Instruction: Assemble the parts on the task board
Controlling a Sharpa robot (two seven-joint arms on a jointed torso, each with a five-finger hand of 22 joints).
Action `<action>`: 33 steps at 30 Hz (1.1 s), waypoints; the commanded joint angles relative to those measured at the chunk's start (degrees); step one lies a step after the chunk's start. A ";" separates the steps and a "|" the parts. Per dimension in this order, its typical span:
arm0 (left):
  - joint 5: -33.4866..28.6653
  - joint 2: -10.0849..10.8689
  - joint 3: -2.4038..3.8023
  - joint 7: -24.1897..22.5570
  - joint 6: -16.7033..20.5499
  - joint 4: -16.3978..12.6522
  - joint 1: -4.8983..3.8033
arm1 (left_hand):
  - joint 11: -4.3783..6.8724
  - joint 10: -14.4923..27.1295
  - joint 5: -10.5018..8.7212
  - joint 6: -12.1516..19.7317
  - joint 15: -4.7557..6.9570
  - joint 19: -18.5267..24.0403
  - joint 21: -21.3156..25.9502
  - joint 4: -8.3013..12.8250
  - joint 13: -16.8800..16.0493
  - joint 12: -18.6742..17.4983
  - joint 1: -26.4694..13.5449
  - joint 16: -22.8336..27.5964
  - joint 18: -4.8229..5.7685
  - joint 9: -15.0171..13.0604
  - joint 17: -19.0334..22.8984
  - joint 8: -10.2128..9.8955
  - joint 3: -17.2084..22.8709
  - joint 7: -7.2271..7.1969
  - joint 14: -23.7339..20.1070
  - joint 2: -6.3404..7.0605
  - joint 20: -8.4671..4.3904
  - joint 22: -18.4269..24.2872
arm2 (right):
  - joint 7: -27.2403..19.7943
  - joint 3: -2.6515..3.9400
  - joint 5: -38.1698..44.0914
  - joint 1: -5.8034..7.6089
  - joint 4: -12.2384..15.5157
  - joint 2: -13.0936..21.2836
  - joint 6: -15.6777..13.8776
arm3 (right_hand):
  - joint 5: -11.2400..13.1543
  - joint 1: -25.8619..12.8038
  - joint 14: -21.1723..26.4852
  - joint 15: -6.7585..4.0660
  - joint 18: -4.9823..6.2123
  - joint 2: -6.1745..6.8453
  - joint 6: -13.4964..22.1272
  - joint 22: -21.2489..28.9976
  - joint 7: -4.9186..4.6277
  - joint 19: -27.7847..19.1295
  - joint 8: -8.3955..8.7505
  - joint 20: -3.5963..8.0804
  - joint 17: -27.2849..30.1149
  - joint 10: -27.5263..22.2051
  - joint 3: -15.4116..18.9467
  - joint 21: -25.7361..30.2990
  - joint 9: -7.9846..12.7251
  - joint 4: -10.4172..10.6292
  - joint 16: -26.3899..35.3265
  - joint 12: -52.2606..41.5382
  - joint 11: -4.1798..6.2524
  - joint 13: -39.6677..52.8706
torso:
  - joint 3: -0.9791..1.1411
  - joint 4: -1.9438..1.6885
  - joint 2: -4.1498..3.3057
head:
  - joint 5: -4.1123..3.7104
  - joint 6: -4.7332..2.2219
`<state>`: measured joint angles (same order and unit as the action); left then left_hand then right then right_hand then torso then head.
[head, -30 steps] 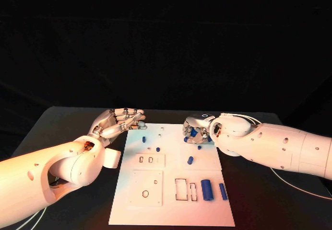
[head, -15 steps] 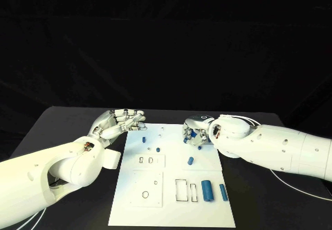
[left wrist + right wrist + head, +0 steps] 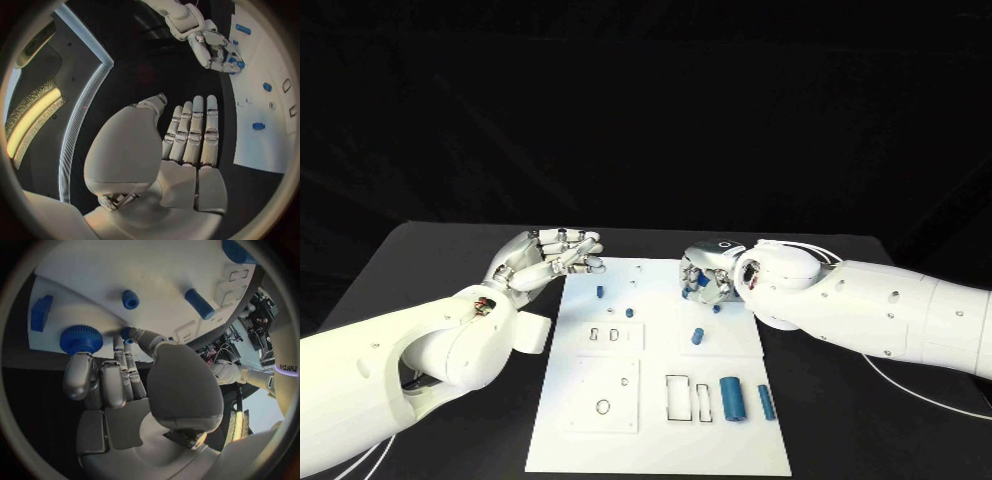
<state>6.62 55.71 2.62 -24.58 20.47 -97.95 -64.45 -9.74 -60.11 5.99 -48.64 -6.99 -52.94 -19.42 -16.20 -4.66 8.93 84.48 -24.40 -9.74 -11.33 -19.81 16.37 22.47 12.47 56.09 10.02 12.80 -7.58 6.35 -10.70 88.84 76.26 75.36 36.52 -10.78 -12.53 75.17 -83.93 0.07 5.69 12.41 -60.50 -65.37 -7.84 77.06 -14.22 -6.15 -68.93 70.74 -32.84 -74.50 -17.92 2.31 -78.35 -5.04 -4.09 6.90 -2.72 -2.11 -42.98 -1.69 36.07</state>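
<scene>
Right hand (image 3: pixel 708 277) sits at the task board's (image 3: pixel 661 440) far edge, fingers touching a blue part (image 3: pixel 81 339) there; whether it grips, can't tell. Left hand (image 3: pixel 545 256) hovers beside the board, fingers together, empty

Robotics lab or test studio. Black bench (image 3: pixel 430 260) against a black backdrop (image 3: pixel 646 110), dark all round. White task board (image 3: pixel 661 400) with outlined slots and small blue parts (image 3: pixel 731 397) set out like a benchmark rig. Thin cable (image 3: pixel 920 390) trails on the bench by the right arm. No household items.
</scene>
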 commanded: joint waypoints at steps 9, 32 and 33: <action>0.20 -0.09 0.06 -0.16 -1.17 0.48 -0.10 | -0.07 0.48 -0.25 0.36 0.12 0.21 -0.17 0.18 0.06 -0.38 -0.08 -0.38 -0.69 -0.11 -0.16 -0.05 0.44 0.85 -0.37 0.51 0.29 0.08 | 2.66 0.12 0.16 0.30 1.92 0.00 -5.24 | -0.13 -0.20 -2.33 -0.53 -0.76 -1.03 -0.56 -0.61 0.18 0.19 -0.71 0.49 -0.11 0.86 -1.04 -0.63 -0.87 0.18 -0.55 -0.28 0.14 0.28 | -0.01 0.00 -0.07 | 0.12 -0.65; -0.17 -0.22 0.06 -0.11 -1.12 0.85 -0.15 | -0.17 0.71 -0.31 0.66 0.01 0.42 -0.09 0.40 0.08 -0.58 -0.02 -0.45 -0.67 -0.19 -0.38 -0.09 0.73 0.94 -0.91 0.60 0.37 0.17 | 4.46 0.57 0.94 1.13 -4.44 -7.84 -9.83 | -0.10 -0.65 -2.38 -0.54 -0.78 -0.90 -0.35 -0.76 0.17 0.18 -0.76 0.52 -0.43 0.79 -1.24 -0.72 -1.15 0.41 -0.81 -0.13 0.13 0.31 | -0.02 -0.15 -0.39 | 0.50 -0.92; -0.17 -0.22 0.06 -0.11 -1.11 0.86 -0.15 | -0.20 0.76 -0.31 0.73 -0.02 0.49 -0.06 0.41 0.09 -0.62 -0.03 -0.44 -0.66 -0.20 -0.40 -0.10 0.76 0.96 -1.03 0.62 0.39 0.19 | 4.43 0.58 0.96 1.14 -4.70 -8.13 -9.96 | -0.10 -0.65 -2.38 -0.54 -0.78 -0.90 -0.35 -0.76 0.17 0.18 -0.76 0.52 -0.43 0.79 -1.24 -0.72 -1.15 0.41 -0.81 -0.13 0.13 0.31 | -0.04 -0.19 -0.41 | 0.54 -0.92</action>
<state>6.56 55.62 2.63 -24.40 20.28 -97.04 -64.51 -10.05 -59.79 5.99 -48.17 -7.07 -52.72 -19.42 -15.73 -4.66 8.64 84.48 -24.61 -9.72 -11.49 -20.16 16.37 22.94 12.33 55.37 10.02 13.00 -7.43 10.47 -10.14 88.88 77.36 71.04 28.72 -19.25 -12.27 74.79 -84.13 -0.13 5.72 11.60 -60.61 -66.04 -7.72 77.26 -14.72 -5.95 -69.31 71.24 -33.71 -74.87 -19.00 2.62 -78.79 -5.04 -3.99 7.16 -2.73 -2.25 -43.35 -1.20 35.16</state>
